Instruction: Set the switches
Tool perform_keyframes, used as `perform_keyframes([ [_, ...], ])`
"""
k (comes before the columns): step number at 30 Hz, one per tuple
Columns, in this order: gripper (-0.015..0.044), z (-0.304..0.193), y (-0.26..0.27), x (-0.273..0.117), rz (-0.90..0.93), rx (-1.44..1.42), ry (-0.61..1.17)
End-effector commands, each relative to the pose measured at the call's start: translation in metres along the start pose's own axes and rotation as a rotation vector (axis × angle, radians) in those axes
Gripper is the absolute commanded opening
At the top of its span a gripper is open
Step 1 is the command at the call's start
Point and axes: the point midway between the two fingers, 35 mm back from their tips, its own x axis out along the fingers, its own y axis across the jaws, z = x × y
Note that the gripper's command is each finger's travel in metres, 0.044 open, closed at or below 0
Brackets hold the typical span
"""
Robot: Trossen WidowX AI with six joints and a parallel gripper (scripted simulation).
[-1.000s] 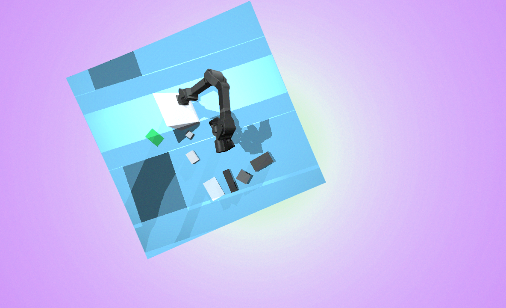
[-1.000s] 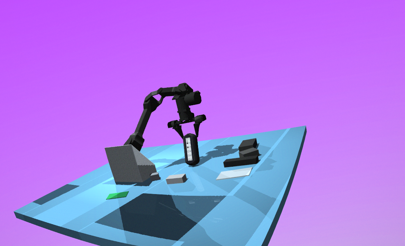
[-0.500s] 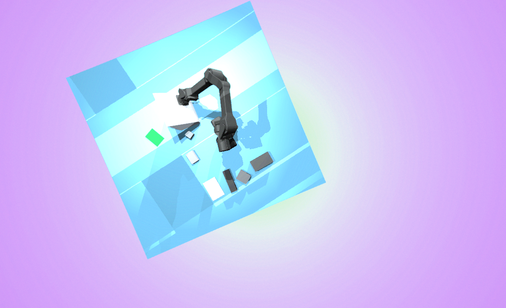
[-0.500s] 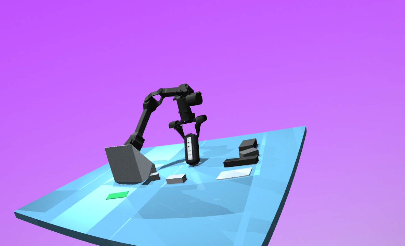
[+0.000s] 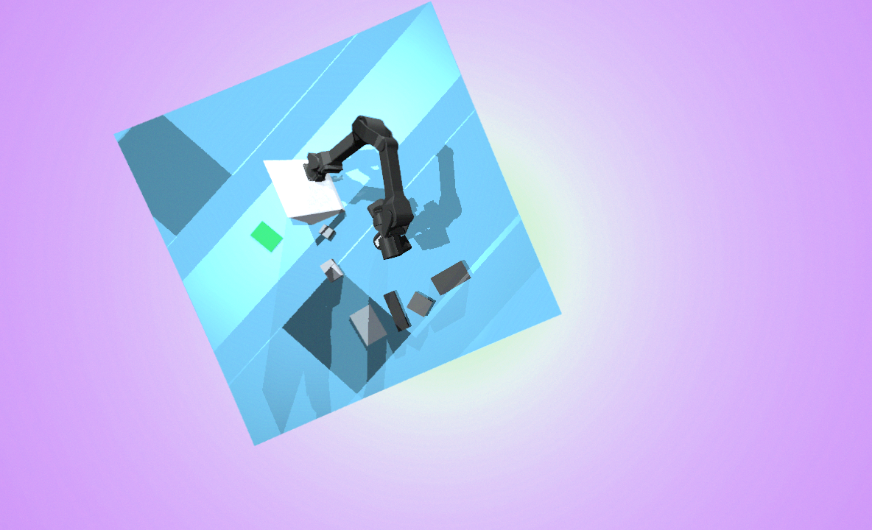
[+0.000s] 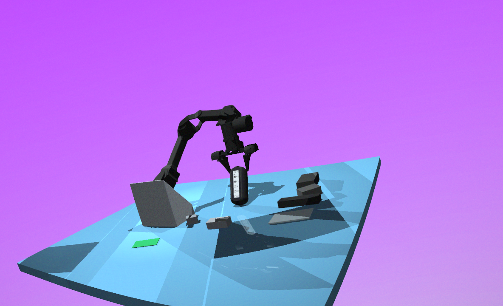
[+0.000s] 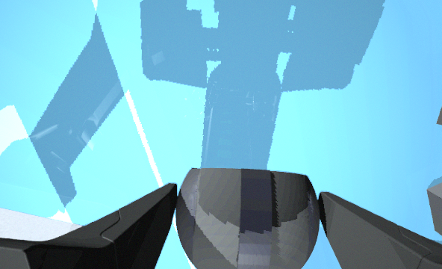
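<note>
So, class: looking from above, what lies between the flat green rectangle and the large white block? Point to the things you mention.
In the top view, only bare blue bench separates the flat green rectangle [image 5: 266, 236] [image 6: 145, 242] from the large white block [image 5: 294, 191] [image 6: 154, 205].

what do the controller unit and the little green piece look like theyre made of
Controller unit: probably hard plastic, dark and semi-gloss, given the soft highlights on its rounded end; coated metal is possible.
Green piece: perhaps plastic or painted card, judging by its thin, flat, evenly coloured face.
</note>
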Motion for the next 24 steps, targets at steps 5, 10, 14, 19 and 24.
perform_keyframes([
  [5,0.0338,0.006,0.001,0.007,0.010,0.002,-0.003],
  [10,0.0338,0.009,0.001,0.009,0.009,0.002,-0.003],
  [14,0.0338,0.012,0.001,0.010,0.009,0.002,-0.003],
  [19,0.0338,0.015,0.001,0.013,0.009,0.002,-0.003],
  [24,0.0338,0.018,0.001,0.015,0.009,0.002,-0.004],
])
